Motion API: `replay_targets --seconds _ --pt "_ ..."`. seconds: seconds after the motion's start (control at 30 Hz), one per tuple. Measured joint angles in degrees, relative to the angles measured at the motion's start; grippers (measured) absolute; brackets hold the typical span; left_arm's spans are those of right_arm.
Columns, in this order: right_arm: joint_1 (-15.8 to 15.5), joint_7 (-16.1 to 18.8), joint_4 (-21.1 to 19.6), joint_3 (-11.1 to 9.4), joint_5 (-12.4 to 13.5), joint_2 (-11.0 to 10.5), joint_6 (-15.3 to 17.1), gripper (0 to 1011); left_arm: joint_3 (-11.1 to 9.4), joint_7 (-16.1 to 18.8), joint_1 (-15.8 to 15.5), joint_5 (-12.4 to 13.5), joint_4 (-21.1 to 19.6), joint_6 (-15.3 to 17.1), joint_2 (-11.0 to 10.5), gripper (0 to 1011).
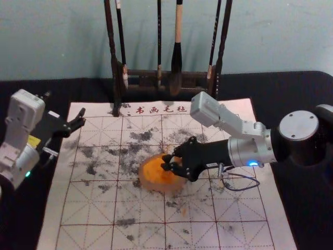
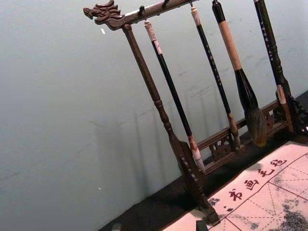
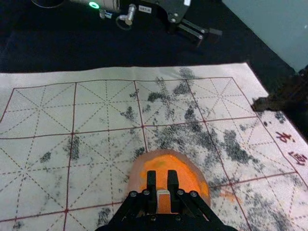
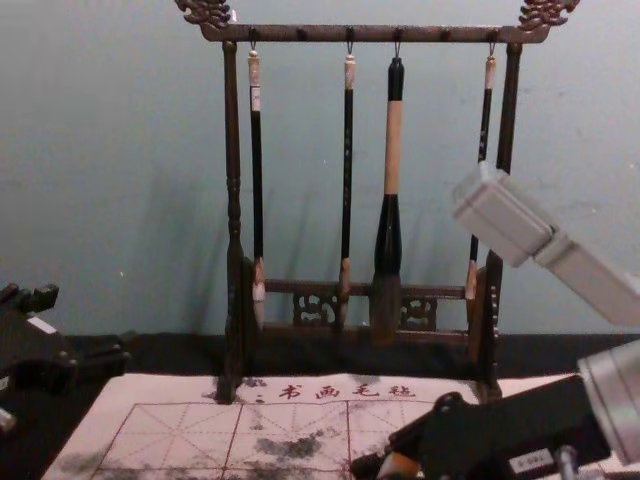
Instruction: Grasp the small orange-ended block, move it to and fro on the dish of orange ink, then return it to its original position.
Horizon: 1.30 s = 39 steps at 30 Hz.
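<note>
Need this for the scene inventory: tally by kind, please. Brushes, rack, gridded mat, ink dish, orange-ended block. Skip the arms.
Brushes: 4, hanging
Rack: 1
Gridded mat: 1
Ink dish: 1
Orange-ended block: 1, in the right gripper
Total: 8

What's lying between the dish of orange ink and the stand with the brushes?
In the head view, a stretch of the grid-printed mat with black smudges and, nearer the stand, a row of dark red characters.
</note>
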<state>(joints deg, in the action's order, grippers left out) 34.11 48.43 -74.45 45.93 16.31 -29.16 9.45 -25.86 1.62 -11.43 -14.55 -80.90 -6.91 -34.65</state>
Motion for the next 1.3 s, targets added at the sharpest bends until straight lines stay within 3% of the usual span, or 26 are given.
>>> replay_targets --seconds 1.03,1.3 --pt "4.2 0.6 6.7 1.8 -0.6 5.2 -1.4 121 0.0 0.0 0.0 0.0 0.0 0.0 0.0 1001" --pt "4.8 0.5 7.4 1.8 -1.1 5.1 -1.5 121 0.0 0.0 0.0 0.0 0.0 0.0 0.0 1001"
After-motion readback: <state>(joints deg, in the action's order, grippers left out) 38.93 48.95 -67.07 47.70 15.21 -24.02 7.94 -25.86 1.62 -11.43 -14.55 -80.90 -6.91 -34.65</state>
